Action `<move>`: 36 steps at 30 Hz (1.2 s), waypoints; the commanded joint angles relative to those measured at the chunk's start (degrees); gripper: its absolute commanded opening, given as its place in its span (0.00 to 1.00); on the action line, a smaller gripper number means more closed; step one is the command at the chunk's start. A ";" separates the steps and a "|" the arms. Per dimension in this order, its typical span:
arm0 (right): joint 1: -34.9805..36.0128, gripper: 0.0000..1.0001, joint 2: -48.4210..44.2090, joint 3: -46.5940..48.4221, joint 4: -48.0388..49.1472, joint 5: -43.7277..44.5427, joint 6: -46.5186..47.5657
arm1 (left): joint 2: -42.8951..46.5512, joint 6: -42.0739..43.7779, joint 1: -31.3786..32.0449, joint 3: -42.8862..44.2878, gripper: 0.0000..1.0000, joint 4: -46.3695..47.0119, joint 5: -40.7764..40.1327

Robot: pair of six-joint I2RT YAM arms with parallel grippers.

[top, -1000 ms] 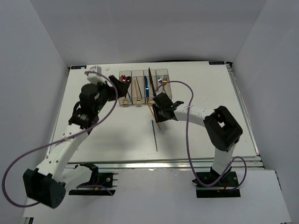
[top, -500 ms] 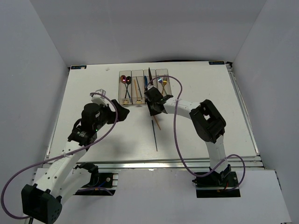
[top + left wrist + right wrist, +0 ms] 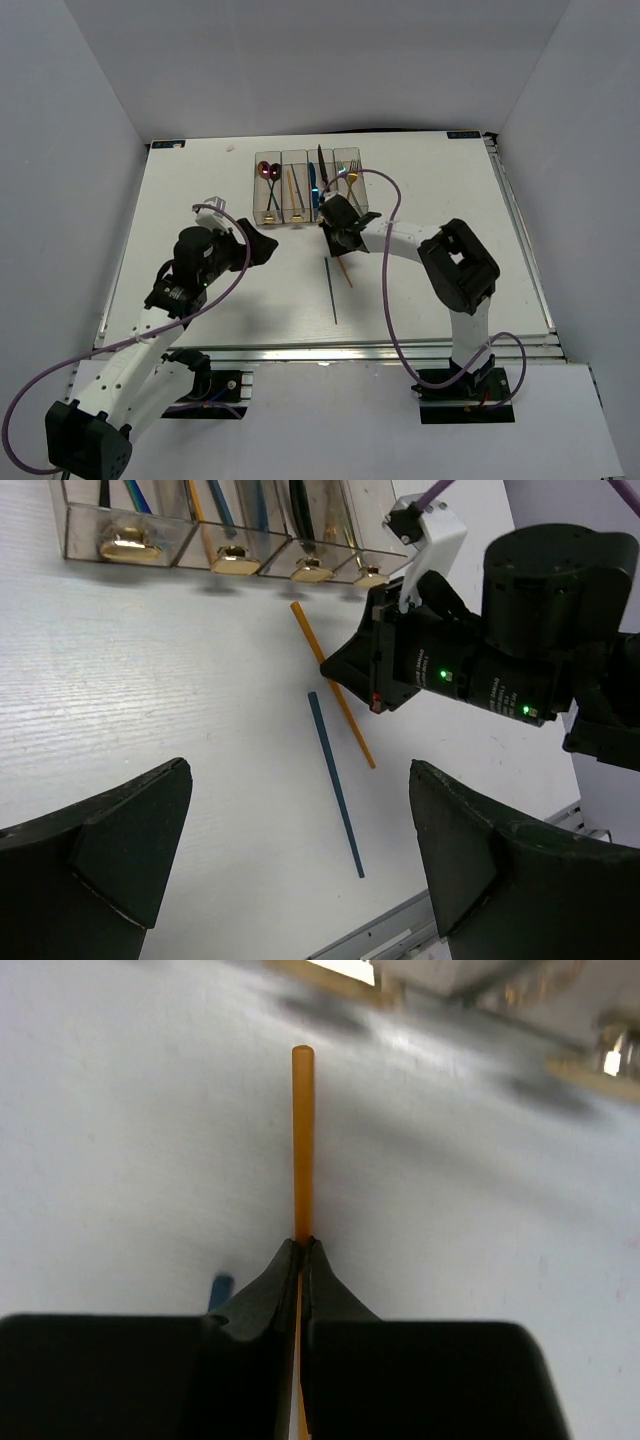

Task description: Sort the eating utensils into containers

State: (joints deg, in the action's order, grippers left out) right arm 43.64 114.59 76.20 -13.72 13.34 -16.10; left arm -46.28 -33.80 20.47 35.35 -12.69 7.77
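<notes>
- The right hand is pinched shut on the orange chopstick. It grips partway along, so one length runs out ahead of the fingertips and the rest trails back under the wrist.
- From the top view that chopstick's long axis runs from about 11 o'clock to 5 o'clock. Its forward tip is the end nearer the bins.
- I cannot tell whether the stick is lifted clear or lying on the table.
- The bins sit close by, at 11 to 12 o'clock from the right hand, with their long sides running 12 to 6.
- So the stick is a little off their line, and I judge it needs a lift and a small twist to drop in lengthwise.
- The second bin from the left holds a matching stick, which makes it the likely target.
- A dark blue chopstick lies on the table at 6 o'clock from the right hand, just beside the orange one's trailing end.
- The left hand is at 9 o'clock, well apart, with its fingers spread wide and holding nothing.
</notes>
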 commanded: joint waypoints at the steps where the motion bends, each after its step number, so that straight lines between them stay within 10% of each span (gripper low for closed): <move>1: 0.22 0.00 -5.75 -7.62 -2.81 -0.25 -1.30 | 0.32 -3.10 0.10 -1.25 0.98 3.10 3.38; 12: 0.22 0.00 -31.25 -22.66 5.35 -11.04 -11.14 | -11.54 -20.25 10.18 -7.32 0.98 34.46 9.64; 21: 0.31 0.00 -42.25 -27.51 13.10 -19.84 -13.52 | -18.49 -21.31 14.78 -3.71 0.96 35.72 3.31; 33: 1.36 0.00 -44.10 -26.29 16.00 -24.15 -14.31 | -26.57 -24.73 15.74 -2.57 0.74 42.22 6.82; 36: 1.98 0.00 -43.40 -25.84 16.44 -23.80 -14.31 | -27.28 -24.65 15.83 -1.87 0.45 42.48 6.64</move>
State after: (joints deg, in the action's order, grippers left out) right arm 44.93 70.83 47.90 -0.27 -9.10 -29.95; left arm -74.00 -58.43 35.88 30.94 27.18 13.76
